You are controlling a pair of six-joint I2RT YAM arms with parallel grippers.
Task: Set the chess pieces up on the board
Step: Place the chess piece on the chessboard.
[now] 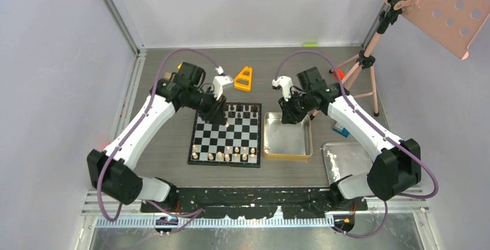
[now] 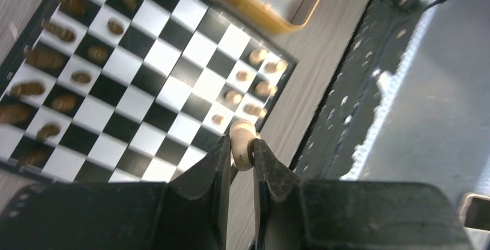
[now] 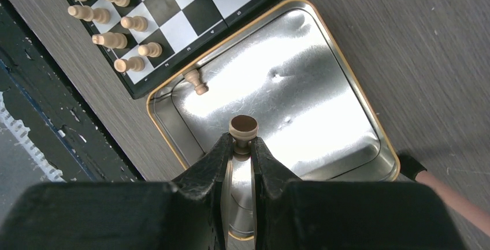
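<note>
Left gripper [image 2: 241, 153] pinches a rounded pale turned pawn [image 2: 242, 143] over the glossy checkered board [image 2: 144, 88]; right gripper [image 3: 242, 146] pinches another pale piece [image 3: 243, 127] above the shiny gold-rimmed tin [image 3: 323, 94] beside it

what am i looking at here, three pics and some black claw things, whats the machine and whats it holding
It is a robot with two white arms bolted to the near edge of a table, each ending in a two-finger gripper.

The wide picture looks down from above and behind the arms. The other two come from cameras on the wrists, so the black claws are each arm's own fingers.

On the table lie a checkered board with chess pieces lined up along its near and far edges, a gold tin beside it, a silver tray and an orange stand.

The left gripper is shut on a pale piece above the board. The right gripper is shut on another pale piece over the tin, where one more piece lies.
</note>
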